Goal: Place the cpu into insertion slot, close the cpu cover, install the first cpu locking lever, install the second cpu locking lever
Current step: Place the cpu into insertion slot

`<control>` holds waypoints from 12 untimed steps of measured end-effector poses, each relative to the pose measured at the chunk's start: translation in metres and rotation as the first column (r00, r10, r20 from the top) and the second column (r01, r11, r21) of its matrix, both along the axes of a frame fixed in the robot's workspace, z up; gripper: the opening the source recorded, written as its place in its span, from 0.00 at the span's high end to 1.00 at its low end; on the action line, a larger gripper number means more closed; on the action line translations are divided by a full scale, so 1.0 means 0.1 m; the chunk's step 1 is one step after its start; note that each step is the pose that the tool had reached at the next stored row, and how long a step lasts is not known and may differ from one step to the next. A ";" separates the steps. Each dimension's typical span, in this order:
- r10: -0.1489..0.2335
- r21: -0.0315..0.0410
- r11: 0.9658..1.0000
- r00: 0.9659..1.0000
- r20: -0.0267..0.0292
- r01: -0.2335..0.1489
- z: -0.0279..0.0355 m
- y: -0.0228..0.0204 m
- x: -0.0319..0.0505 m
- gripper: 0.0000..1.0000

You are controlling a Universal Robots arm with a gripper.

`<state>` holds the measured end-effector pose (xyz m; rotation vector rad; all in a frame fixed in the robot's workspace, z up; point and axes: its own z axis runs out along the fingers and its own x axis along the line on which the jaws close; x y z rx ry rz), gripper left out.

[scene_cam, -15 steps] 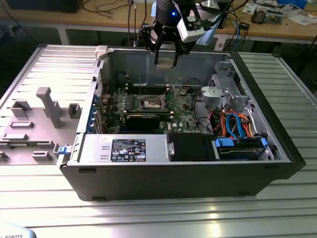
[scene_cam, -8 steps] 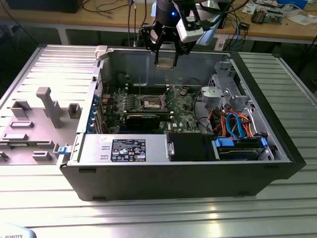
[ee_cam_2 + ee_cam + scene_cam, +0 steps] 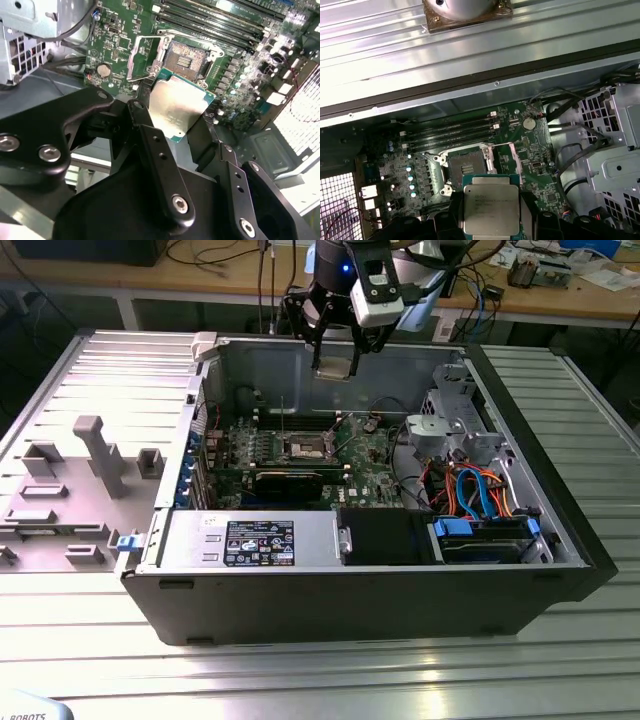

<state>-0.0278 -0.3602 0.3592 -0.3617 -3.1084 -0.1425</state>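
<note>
Faint print is seen on the cpu (image 3: 175, 107) top, not legible. The cpu is held clamped between the fingers of the gripper (image 3: 335, 358), raised above the insertion slot (image 3: 467, 167), which lies bare, with the cpu cover (image 3: 141, 59) swung open. A black printed label (image 3: 258, 542) is noted on the case front.

Exterior view raised, set back, looking down into the open computer case (image 3: 350, 590); both wrist views close, facing down past the gripper (image 3: 174, 125), sharing motherboard (image 3: 120, 45), insertion slot (image 3: 185, 60), gripped cpu (image 3: 491, 210)
</note>
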 end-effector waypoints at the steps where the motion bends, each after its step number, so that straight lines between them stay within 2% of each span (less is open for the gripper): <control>1: -0.012 0.000 1.000 1.000 0.000 0.012 -0.001 0.000 0.000 0.46; 5: -0.077 0.000 0.997 0.997 0.000 0.077 -0.008 0.000 0.000 0.46; 7: -0.123 -0.001 0.992 0.992 0.000 0.123 -0.014 0.000 0.000 0.46; 10: -0.160 -0.001 0.987 0.987 0.000 0.160 -0.017 0.000 -0.009 0.46; 12: -0.162 -0.001 0.987 0.987 0.000 0.162 -0.018 0.001 -0.021 0.46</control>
